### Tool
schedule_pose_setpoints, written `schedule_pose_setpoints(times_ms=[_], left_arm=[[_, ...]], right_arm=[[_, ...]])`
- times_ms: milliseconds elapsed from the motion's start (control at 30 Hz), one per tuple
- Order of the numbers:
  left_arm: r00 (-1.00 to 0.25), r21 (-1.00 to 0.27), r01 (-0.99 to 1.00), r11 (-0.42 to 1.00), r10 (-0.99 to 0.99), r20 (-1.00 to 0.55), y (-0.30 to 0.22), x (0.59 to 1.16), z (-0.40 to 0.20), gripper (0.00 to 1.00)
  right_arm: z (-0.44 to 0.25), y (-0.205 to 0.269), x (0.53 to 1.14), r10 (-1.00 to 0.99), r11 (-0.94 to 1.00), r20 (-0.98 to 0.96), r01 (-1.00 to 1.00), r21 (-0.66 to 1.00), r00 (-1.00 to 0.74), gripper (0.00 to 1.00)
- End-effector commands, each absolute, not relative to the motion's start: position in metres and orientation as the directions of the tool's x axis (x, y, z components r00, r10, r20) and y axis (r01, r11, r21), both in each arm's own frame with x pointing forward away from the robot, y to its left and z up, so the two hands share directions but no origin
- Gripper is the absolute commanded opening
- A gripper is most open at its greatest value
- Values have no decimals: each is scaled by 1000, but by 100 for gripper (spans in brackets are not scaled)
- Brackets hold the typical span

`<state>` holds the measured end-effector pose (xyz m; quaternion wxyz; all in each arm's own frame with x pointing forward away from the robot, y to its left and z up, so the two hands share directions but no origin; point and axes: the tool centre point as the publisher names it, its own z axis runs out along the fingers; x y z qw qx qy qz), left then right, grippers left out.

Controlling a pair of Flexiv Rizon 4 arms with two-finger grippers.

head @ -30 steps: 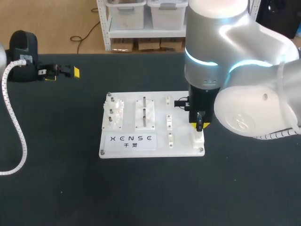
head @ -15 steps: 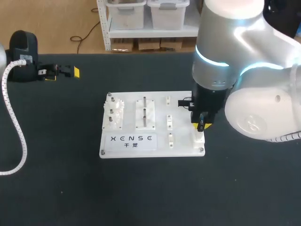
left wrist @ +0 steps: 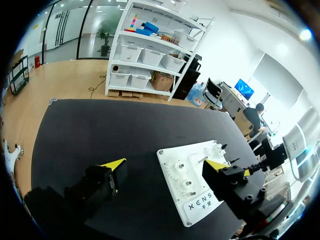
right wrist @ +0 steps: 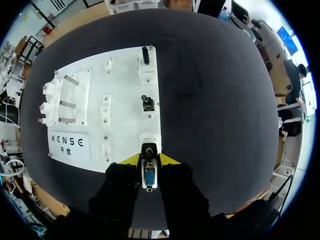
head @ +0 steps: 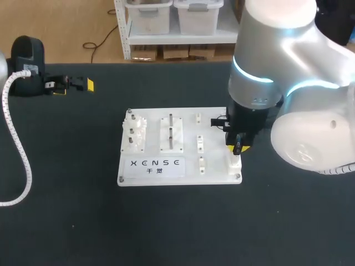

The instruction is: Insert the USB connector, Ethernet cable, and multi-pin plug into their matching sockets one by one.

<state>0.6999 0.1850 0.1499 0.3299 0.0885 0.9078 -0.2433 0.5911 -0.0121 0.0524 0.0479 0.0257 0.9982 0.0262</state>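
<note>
Alignment check: your right gripper (right wrist: 149,161) clamps multi-pin plug (right wrist: 149,177) upright, tip straight above white socket (head: 233,162) at board's (head: 166,174) 4 o'clock corner; seating not discernible. Right arm nearer. Left gripper (left wrist: 166,163) spread, empty, at table's 10 o'clock.

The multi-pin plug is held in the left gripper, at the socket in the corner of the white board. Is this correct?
No: the right gripper holds the multi-pin plug, as the right wrist view shows. The rest stands: it is at the socket in the corner of the white board.
</note>
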Motion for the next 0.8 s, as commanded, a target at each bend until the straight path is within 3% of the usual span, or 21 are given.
schedule_pose_setpoints(times_ms=[33, 800], left_arm=[[-767, -383, 321, 866, 0, -642, 185, 700, 150, 100], [-767, -383, 321, 866, 0, -642, 185, 700, 150, 100]], right_arm=[[46, -15, 583, 59, 997, -108, 52, 63, -992, 0], [46, -19, 585, 113, 992, -88, 108, 59, -990, 0]])
